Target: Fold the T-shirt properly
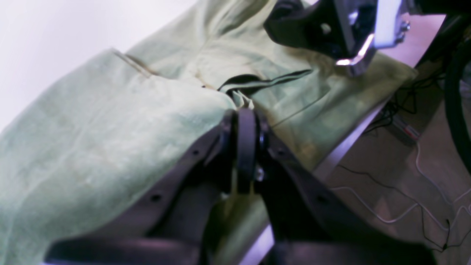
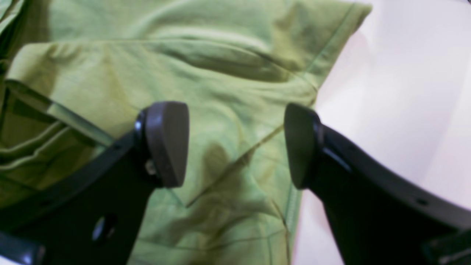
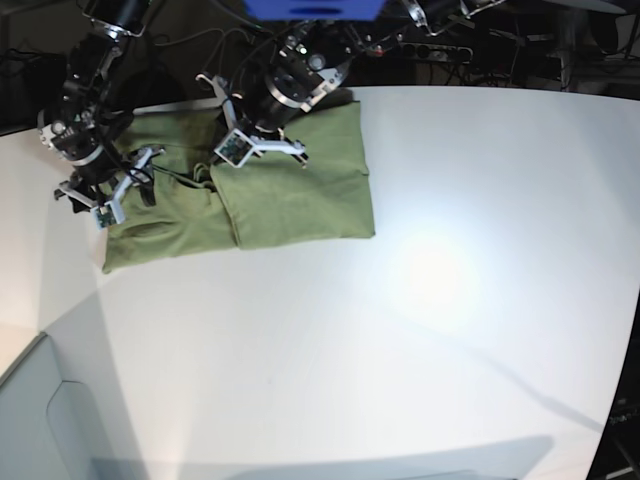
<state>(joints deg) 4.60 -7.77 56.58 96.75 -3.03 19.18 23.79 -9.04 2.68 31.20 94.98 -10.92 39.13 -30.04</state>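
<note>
Up close, left gripper (image 1: 245,110) pinched on the T-shirt (image 1: 110,121) collar fold, right gripper (image 2: 235,143) wide apart just above its sleeve.

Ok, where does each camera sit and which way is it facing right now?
Left wrist: on the left arm, looking along the left gripper, shut on the T-shirt near the neckline; the right arm shows beyond it.
Right wrist: on the right arm, looking down between open fingers at the T-shirt's sleeve and white table.
Base: high above the table, looking down on both arms and the whole T-shirt.
All three share the T-shirt.
</note>
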